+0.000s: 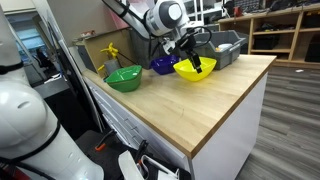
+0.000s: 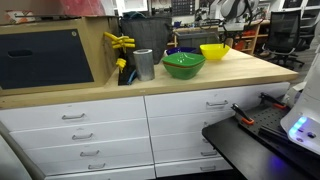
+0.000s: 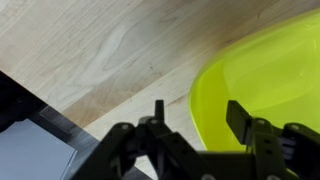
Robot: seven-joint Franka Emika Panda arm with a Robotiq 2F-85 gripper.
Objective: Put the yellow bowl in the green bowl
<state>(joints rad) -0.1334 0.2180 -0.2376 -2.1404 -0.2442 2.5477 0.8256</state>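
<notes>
Yellow bowl (image 1: 192, 74) has its rim between the partly open jaws of the gripper (image 3: 198, 115), nothing clamped; green bowl (image 1: 124, 78) lies toward the drawer-side edge of the bench (image 1: 220, 100).

Looking like a robotics lab/workshop, not a home. A wood-top bench (image 2: 90, 92) w/ white drawers (image 2: 85, 125) is running across the rm. Yellow hand tools (image 2: 119, 43) & a metal can (image 2: 143, 64) are sitting at its back, and a gray bin (image 1: 226, 46) is resting at the far end. Open wooden shelving (image 1: 277, 30) w/ gear is lining the wall, office chairs (image 2: 285, 35) are standing in the bkgd, & a robot arm (image 1: 160, 16) is reaching over the bench.
</notes>
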